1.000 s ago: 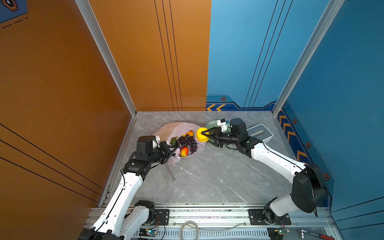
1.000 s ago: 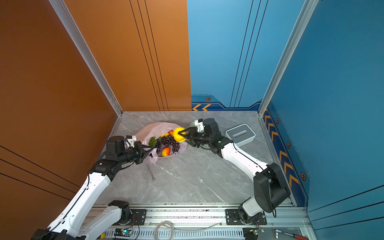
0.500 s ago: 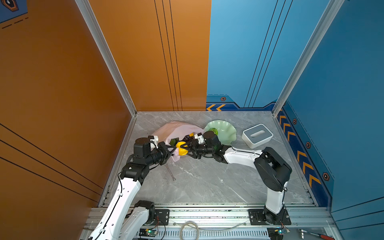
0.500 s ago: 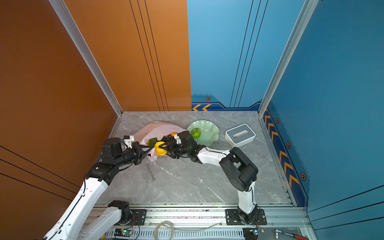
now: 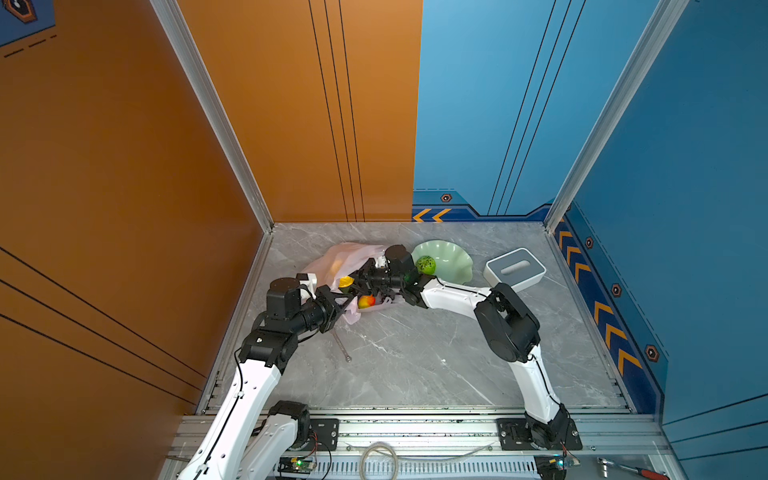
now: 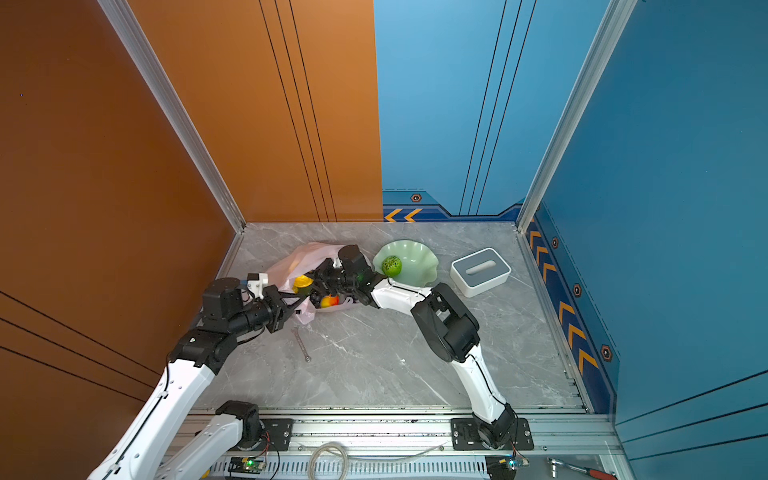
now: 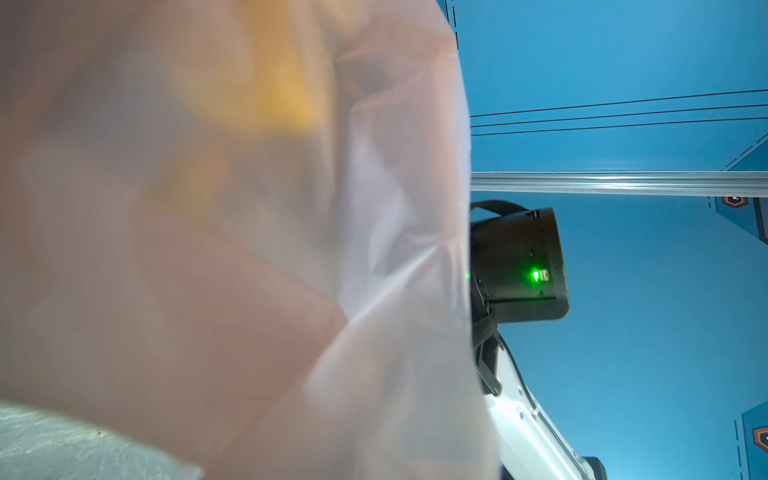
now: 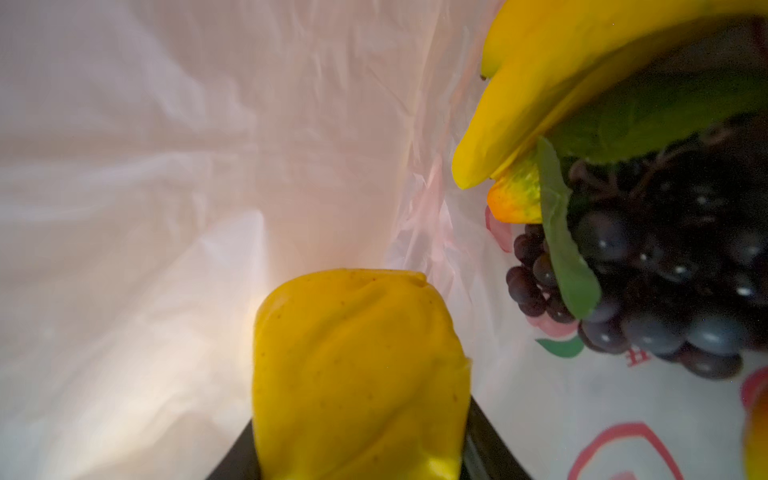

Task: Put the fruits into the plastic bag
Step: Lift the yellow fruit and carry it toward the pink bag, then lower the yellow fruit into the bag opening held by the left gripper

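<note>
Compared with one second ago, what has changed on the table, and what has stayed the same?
The right gripper carried the yellow fruit from beside the green dish leftward into the mouth of the plastic bag, and still grips it. The left gripper still pinches the bag's edge. The dish and the white-and-grey box have not moved.

arms: white links | joints: black | cables: black | wrist LED: green

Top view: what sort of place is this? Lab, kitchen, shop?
Probably a robot test cell, not a real room: two arms bolted to an aluminium rail, printed orange and blue panels boxing in a marble-look table, toy fruit and a bag as props.
</note>
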`<act>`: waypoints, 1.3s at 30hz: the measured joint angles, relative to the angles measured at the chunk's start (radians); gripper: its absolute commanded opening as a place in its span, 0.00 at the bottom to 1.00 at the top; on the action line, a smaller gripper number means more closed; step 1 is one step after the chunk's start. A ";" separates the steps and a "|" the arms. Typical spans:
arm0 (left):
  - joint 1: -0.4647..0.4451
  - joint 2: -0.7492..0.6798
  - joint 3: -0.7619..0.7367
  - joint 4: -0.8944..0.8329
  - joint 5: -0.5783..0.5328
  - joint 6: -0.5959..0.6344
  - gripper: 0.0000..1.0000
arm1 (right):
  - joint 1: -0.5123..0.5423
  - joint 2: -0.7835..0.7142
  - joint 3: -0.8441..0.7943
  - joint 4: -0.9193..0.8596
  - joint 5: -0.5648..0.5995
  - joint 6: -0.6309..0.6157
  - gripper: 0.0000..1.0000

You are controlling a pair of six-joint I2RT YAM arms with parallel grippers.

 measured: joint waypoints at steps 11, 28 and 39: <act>-0.032 -0.016 0.004 -0.042 -0.036 -0.044 0.00 | -0.015 0.122 0.103 -0.050 0.117 -0.017 0.39; -0.059 0.047 0.098 -0.082 0.030 -0.059 0.00 | 0.005 0.121 0.204 -0.169 0.488 -0.156 0.50; -0.059 0.052 0.114 -0.080 0.003 -0.069 0.00 | 0.000 0.190 0.391 -0.267 0.558 -0.190 0.70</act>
